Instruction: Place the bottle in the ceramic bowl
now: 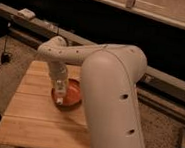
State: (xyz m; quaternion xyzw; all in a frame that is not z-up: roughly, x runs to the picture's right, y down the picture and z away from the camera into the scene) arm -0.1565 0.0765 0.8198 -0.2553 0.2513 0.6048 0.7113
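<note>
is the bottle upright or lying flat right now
Upright: the bottle hangs vertically in the gripper, lower end over the ceramic bowl. Touching the bowl: cannot tell.

Tool (59, 98) over ceramic bowl (69, 94) (holding bottle (59, 88)), bowl on wooden table (30, 117)

The arm (110, 85) hides the ceramic bowl's (72, 94) right side; the pincer (59, 99) over it is blurred
</note>
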